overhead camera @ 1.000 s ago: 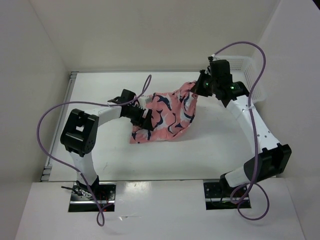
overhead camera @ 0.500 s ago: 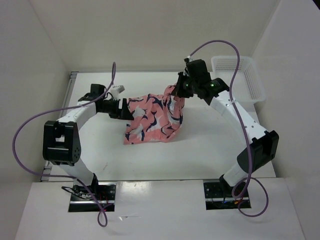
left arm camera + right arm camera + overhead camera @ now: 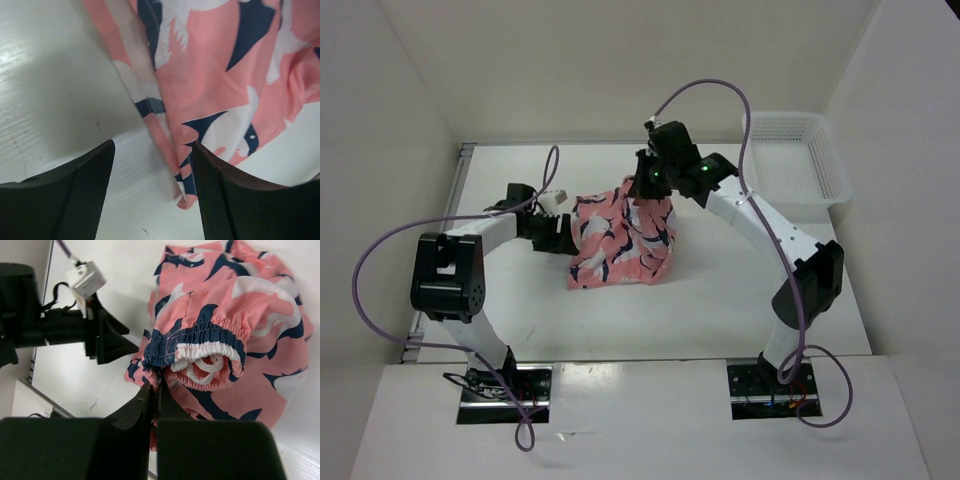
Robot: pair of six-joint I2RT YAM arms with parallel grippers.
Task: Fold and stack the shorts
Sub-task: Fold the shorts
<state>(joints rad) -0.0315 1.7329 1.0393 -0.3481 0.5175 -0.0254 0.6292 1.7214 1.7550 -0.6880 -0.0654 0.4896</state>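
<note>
Your right gripper (image 3: 156,384) pinched tight on the shorts (image 3: 620,240) at the waistband (image 3: 210,335), your left gripper (image 3: 152,165) spread apart astride their edge, contact unclear.

No legible text, brand, number or sign in any view. Print on shorts (image 3: 235,305): navy-and-white whale-like shapes, no lettering. Faces of small white block (image 3: 86,279) on left arm's wrist: too small to tell any marking.
</note>
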